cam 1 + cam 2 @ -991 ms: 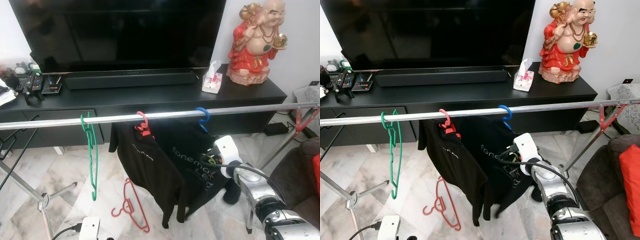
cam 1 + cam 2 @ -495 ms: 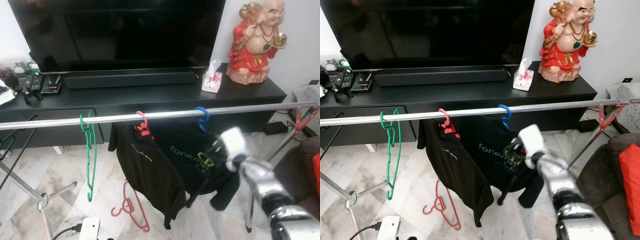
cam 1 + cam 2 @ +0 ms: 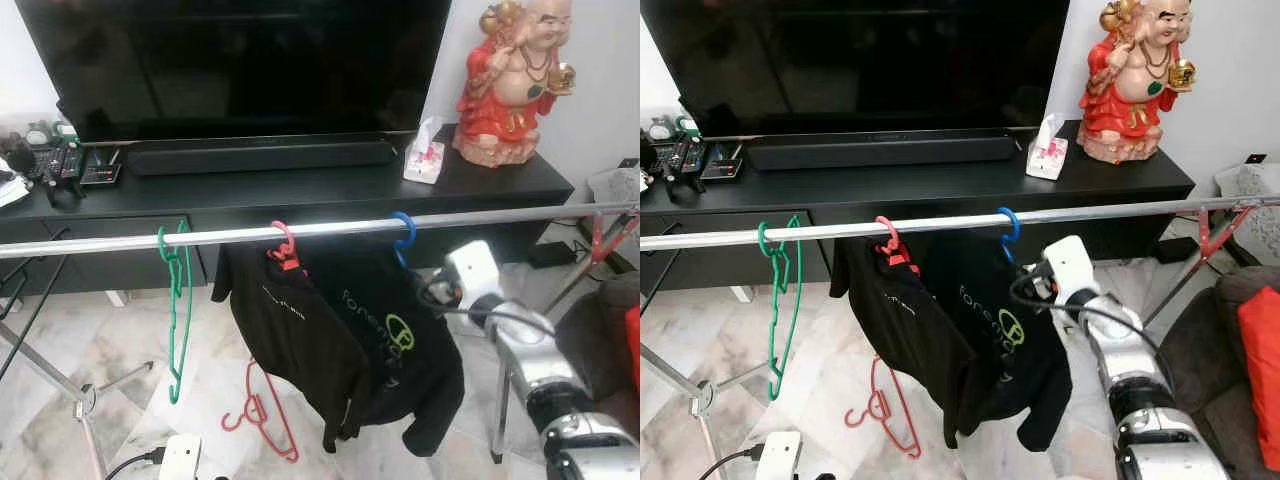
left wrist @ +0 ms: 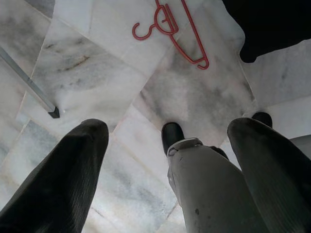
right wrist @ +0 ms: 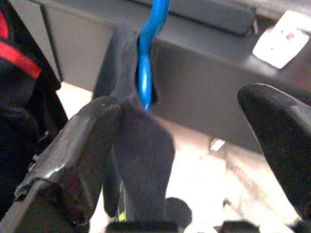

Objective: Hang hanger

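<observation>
— Where's the blue hanger (image 3: 403,236)?
— Hooked on the steel rail (image 3: 130,240), carrying a black T-shirt (image 3: 400,350).
— And the right gripper (image 5: 182,160)?
— Fingers spread wide, just beside the shirt's collar. The left gripper (image 4: 165,160) hangs open over the marble floor (image 4: 97,82).

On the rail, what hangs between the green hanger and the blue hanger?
In the left eye view, a pink hanger carrying a black shirt hangs on the rail between the green hanger and the blue hanger.
</observation>
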`<state>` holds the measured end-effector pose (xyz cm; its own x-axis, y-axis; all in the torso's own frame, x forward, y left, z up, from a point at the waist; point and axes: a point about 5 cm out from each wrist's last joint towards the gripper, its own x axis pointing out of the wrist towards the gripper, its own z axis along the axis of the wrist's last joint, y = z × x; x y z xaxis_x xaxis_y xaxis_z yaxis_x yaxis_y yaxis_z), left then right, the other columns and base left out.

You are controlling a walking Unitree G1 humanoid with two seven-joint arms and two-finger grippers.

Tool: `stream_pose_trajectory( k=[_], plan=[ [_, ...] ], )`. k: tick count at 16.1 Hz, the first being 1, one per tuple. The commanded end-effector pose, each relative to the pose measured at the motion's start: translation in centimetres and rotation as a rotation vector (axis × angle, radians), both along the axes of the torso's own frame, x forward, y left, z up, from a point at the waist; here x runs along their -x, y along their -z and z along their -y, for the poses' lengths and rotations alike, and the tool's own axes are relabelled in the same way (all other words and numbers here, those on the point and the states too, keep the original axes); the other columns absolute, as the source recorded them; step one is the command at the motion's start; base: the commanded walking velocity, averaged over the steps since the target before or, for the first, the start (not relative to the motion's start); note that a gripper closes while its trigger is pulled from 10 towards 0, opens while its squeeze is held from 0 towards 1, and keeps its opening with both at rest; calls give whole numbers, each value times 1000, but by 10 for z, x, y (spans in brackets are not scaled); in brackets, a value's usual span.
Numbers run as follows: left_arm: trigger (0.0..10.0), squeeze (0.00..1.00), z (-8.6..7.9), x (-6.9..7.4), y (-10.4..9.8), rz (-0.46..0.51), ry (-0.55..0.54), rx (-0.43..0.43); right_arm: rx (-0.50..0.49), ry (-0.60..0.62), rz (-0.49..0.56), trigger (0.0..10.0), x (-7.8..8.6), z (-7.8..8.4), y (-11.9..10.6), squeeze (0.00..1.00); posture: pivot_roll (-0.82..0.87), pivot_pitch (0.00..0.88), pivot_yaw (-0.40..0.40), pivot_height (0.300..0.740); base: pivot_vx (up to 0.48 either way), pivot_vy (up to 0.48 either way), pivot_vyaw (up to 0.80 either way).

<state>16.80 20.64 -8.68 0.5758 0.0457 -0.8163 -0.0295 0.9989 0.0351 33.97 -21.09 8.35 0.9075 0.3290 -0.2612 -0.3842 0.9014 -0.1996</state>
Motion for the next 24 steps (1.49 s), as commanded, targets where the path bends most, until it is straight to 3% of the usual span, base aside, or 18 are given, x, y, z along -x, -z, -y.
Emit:
stream_pose_trajectory(
  k=[1, 6, 13, 14, 16, 17, 18, 24],
  plan=[
    [10000, 0, 1, 4, 2, -16, 9, 1, -1, -19, -43, 10000, 3, -4, 8, 0, -105, 0, -26, 740, 0, 0, 0],
    [10000, 0, 0, 4, 2, -20, 10, -3, -6, -19, -130, 10000, 6, -17, 25, 0, -99, 0, -26, 740, 0, 0, 0],
    [10000, 0, 4, 4, 3, -21, 15, 2, 26, 207, -154, 10000, 8, -11, 38, 0, -94, 0, -29, 740, 0, 0, 0],
    [10000, 0, 3, 4, 3, -20, 14, 1, -7, 242, -133, 0, 5, -9, 34, 0, -88, 0, -31, 740, 0, 0, 0],
    [10000, 0, 2, 5, 3, -21, 19, -6, -20, 233, -109, 0, 1, -11, 28, 0, -88, 0, -31, 740, 0, 0, 0],
    [10000, 0, 2, 5, 3, -23, 21, -8, -33, 224, -109, 549, 1, -12, 28, 0, -88, 0, -31, 740, 0, 0, 0],
    [10000, 0, 2, 5, 3, -24, 20, -8, -57, 205, -123, 10000, 1, -15, 29, 0, -89, 0, -31, 740, 0, 0, 0],
    [10000, 0, 2, 7, 4, -28, 13, -5, -35, 163, -175, 10000, 8, -18, 40, 0, -85, 0, -34, 740, 0, 0, 0]
  ],
)
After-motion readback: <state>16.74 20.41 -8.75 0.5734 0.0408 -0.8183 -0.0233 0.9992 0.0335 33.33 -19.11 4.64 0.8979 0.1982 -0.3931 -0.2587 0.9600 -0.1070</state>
